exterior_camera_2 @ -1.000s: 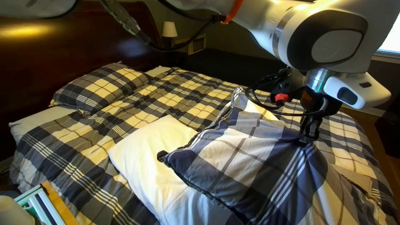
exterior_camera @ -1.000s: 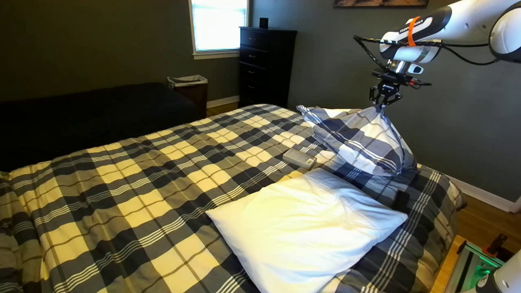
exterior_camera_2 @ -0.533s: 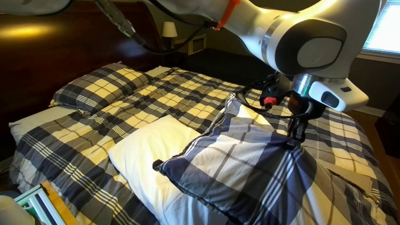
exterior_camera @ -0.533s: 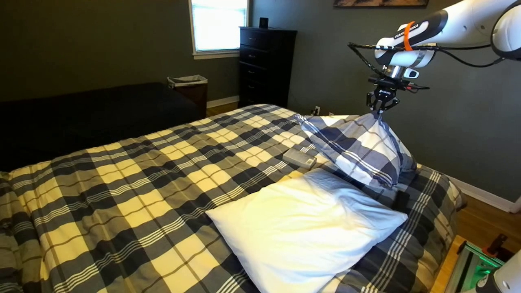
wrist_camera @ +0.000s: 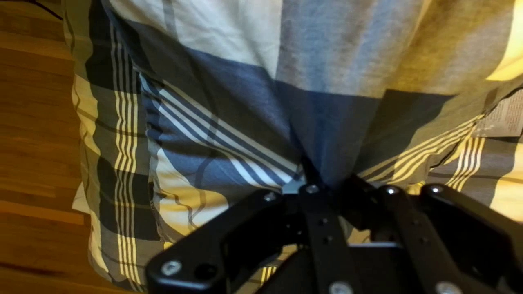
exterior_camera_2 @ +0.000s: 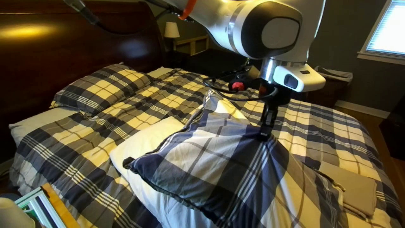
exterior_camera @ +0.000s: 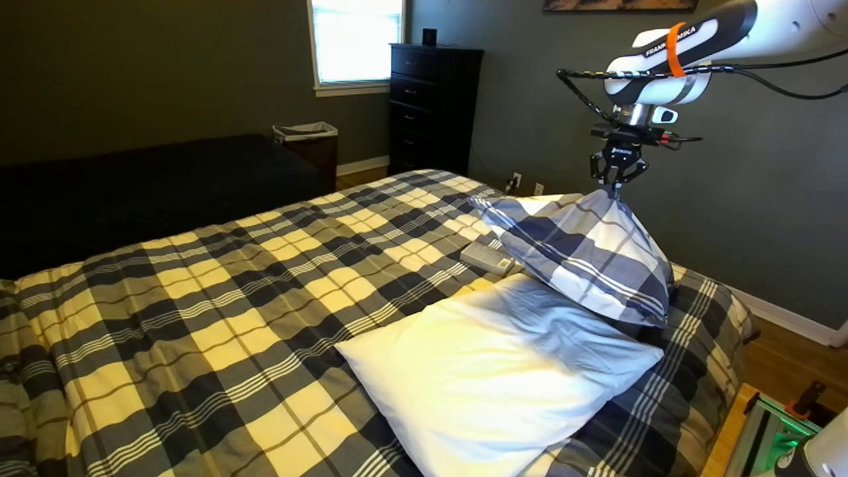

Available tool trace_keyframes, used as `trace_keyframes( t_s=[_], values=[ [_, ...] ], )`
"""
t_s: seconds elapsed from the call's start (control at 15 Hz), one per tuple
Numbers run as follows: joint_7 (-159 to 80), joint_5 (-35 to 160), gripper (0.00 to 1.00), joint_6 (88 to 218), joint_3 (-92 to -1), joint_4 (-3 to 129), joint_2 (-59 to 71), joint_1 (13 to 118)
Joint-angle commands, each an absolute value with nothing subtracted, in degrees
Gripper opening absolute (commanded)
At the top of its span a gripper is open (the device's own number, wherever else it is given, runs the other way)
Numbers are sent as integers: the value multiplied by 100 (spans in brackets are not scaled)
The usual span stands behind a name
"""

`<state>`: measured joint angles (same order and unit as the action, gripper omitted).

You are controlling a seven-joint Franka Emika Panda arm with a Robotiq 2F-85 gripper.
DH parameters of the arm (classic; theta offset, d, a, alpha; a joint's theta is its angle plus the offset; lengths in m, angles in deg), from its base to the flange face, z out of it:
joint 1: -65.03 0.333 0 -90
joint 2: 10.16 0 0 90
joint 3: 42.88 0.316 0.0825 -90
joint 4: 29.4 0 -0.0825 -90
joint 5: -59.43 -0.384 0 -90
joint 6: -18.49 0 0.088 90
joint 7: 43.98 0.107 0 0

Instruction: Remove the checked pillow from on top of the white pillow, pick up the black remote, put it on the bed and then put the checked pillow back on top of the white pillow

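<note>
In an exterior view: bed (exterior_camera: 232,331), plaid cover in navy, white and pale yellow. White pillow (exterior_camera: 503,371), lying on the near right of the bed. Checked pillow (exterior_camera: 589,258), navy and white, drawn up to a peak at the gripper (exterior_camera: 613,187), its lower edge over the far right part of the white pillow; contact cannot be told. Grey oblong item (exterior_camera: 487,257), on the bed, left of the checked pillow. Laundry hamper (exterior_camera: 318,149), far, brown, pale liner over the rim; contents not discernible. Black chest of drawers (exterior_camera: 434,109), far, drawers pushed in.

In an exterior view: checked pillow near, covering part of the white pillow. Headboard (exterior_camera_2: 79,47), left, dark polished wood.

Wrist view: gripper fingers (wrist_camera: 322,228) nearly together, clamping a gathered fold of the checked pillow.
</note>
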<state>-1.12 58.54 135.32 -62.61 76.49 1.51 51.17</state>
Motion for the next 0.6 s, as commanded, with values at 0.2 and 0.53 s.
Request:
trace_keyframes(
  t_s=[0.2, 0.53],
  values=[
    [1265, 6450, 2, 12950, -5867, 8370, -913, 5552],
    [1953, 6509, 2, 12402, -5362, 8627, -1342, 5756]
  ],
)
